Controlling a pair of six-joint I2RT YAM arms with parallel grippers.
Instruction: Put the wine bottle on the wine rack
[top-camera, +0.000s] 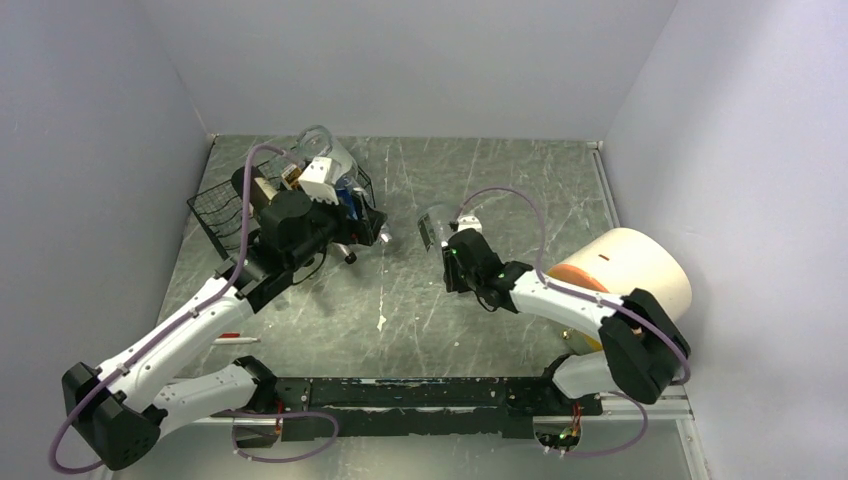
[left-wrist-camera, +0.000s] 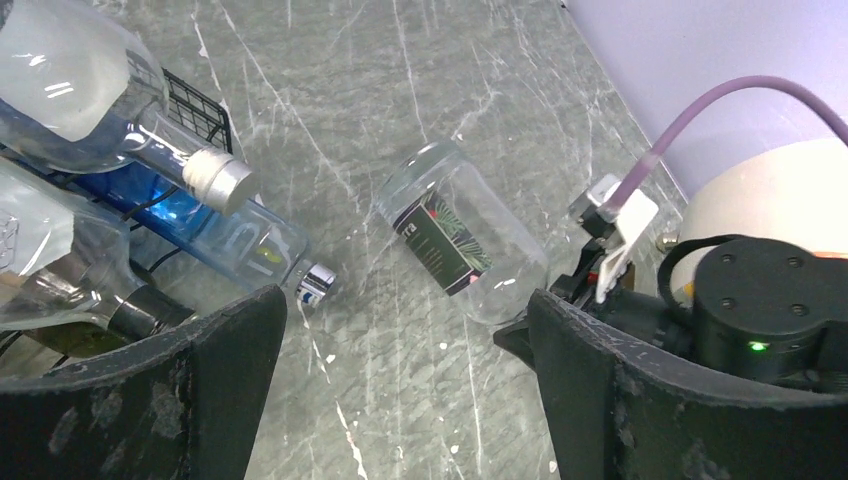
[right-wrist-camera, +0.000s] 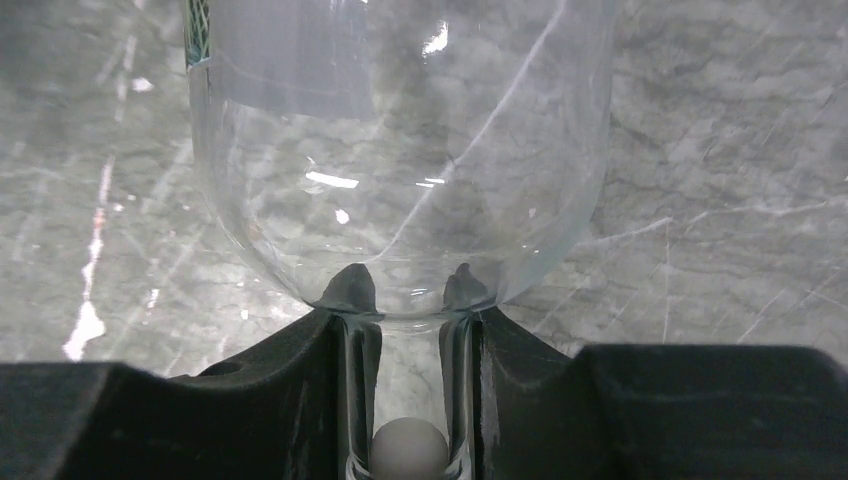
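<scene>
The right gripper (right-wrist-camera: 405, 295) is shut tight on the thin neck of the wine bottle (right-wrist-camera: 400, 150). The bottle is smooth, clear glass with a round body and a dark label. It sticks out just ahead of that gripper, over the desk (right-wrist-camera: 720, 150). The desk is grey like stone, with white streaks. The left gripper (left-wrist-camera: 403, 300) is open wide and holds nothing. Close beside it sits the wine rack (left-wrist-camera: 195, 105), made of thin black wire, with other bottles (left-wrist-camera: 230, 240) lying on it. Plain pale walls (top-camera: 400, 60) stand behind.
</scene>
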